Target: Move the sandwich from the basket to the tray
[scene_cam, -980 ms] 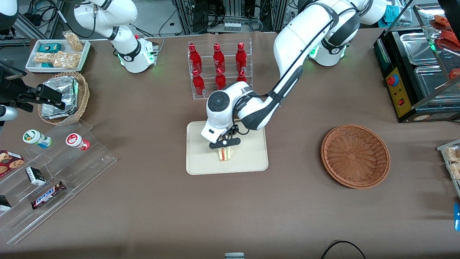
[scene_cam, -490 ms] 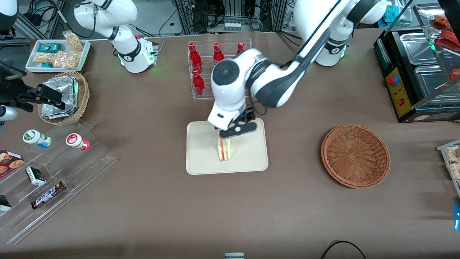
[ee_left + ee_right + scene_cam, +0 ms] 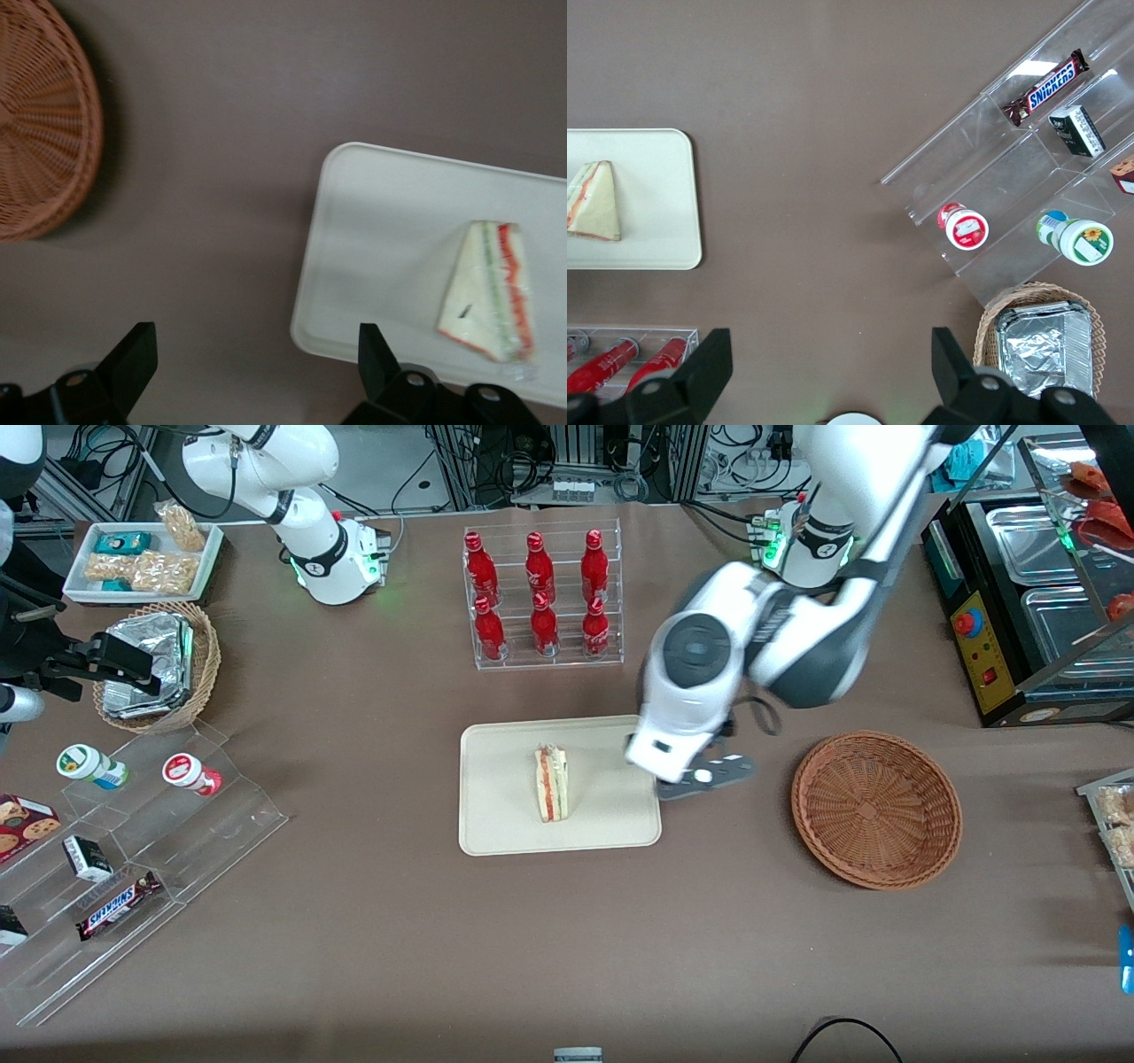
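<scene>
A: Start at the parked arm's end of the table [image 3: 354, 957]. What sits there?

B: A white tray of snacks [image 3: 142, 560] near the corner farthest from the front camera, with a tan wicker basket of foil packets [image 3: 159, 666] just nearer the camera than it. Nearer still, along that end, a clear stepped stand [image 3: 133, 850] carries two small tubs, a Snickers bar [image 3: 117, 905] and a few boxes.

A: And toward the middle?

B: A clear rack of red bottles [image 3: 540, 598] stands up by the edge farthest from the camera. Nearer the camera than the rack lies the tray [image 3: 496, 815], flat on the table.

A: Where is the sandwich?

B: The sandwich [image 3: 551, 783] rests on the tray, about at its middle, with the red and green filling layers showing along one side. Nothing touches it.

A: The claw?

B: The claw [image 3: 704, 775] hangs above the bare table just off the tray's edge, between the tray and the basket [image 3: 875, 809]. In the left wrist view its fingers [image 3: 133, 354] stand wide apart and hold nothing.

A: And the basket?

B: It sits toward the working arm's end of the table, well apart from the tray, its woven bottom bare. Past it, at that end, stands a black appliance with metal pans [image 3: 1019, 593].
</scene>
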Tool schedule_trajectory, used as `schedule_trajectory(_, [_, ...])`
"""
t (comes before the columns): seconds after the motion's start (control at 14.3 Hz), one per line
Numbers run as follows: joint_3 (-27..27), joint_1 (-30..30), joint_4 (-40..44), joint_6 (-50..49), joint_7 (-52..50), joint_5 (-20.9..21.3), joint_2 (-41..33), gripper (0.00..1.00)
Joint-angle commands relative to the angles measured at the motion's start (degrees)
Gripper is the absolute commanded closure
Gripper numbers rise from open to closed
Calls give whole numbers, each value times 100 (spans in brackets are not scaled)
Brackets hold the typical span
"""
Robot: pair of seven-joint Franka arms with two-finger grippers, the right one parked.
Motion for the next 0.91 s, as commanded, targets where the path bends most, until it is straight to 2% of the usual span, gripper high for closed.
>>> schedule_trajectory(0.0, [-32,649,-1138,-139,1112,-221,-1145,0])
schedule_trajectory(0.35, [-23,1678,-1140,-1176,3214,-230,-1796,0])
schedule_trajectory(0.63, [-5,2451,-929,-1529,4550,-247,-2184,0])
schedule_trajectory(0.7, [73,2514,-885,-1529,4692,-334,-2289,0])
schedule_trajectory(0.84, [791,2401,-762,-1503,4825,-693,-2526,0])
